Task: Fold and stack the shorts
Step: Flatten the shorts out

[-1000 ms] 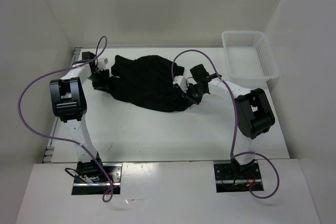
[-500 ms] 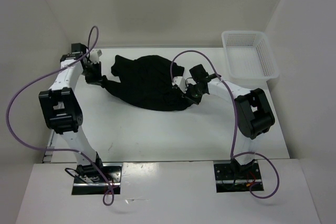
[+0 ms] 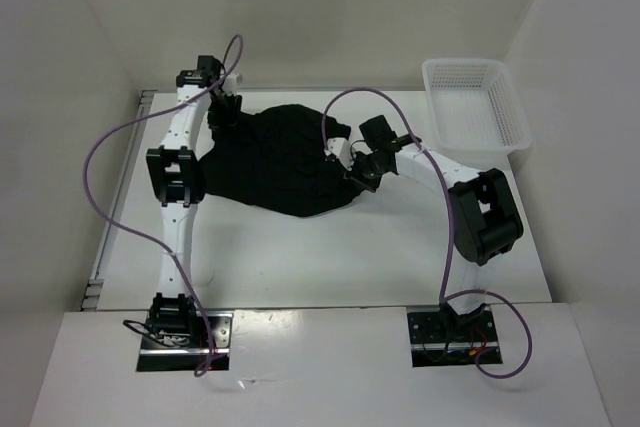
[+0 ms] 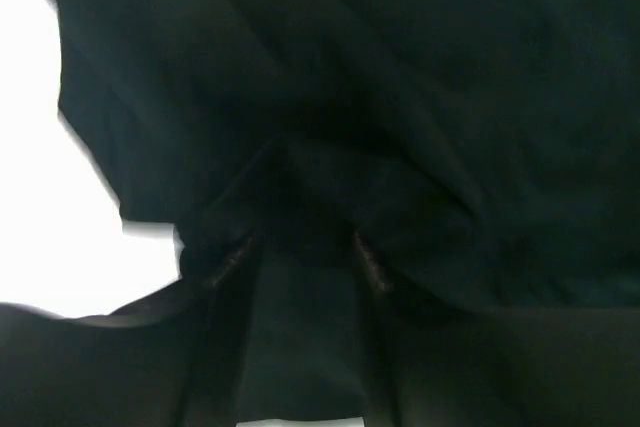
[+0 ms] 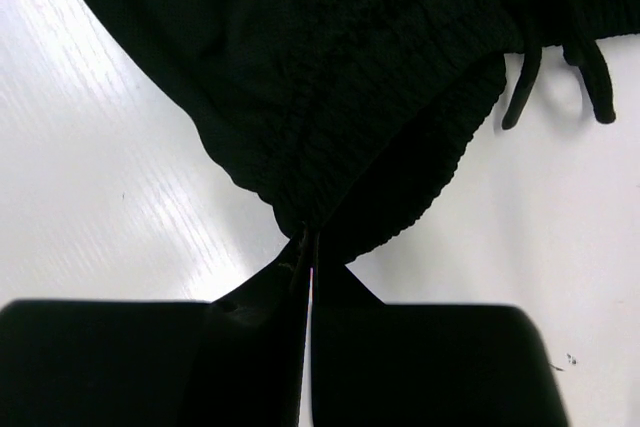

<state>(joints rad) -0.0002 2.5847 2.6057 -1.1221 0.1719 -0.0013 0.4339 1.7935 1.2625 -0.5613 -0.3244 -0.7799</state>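
Right now your right gripper [image 5: 305, 237] has its fingers pinched together on the ribbed waistband edge of the shorts [image 3: 275, 162], with the drawstring [image 5: 522, 87] lying loose just beside. The shorts lie crumpled on the table [image 3: 300, 247], toward its far side. Farther back, your left gripper [image 3: 221, 115] is moving at their far-left corner, open just above the dark cloth. The white basket [image 3: 470, 102] stands at the far right corner, well apart.
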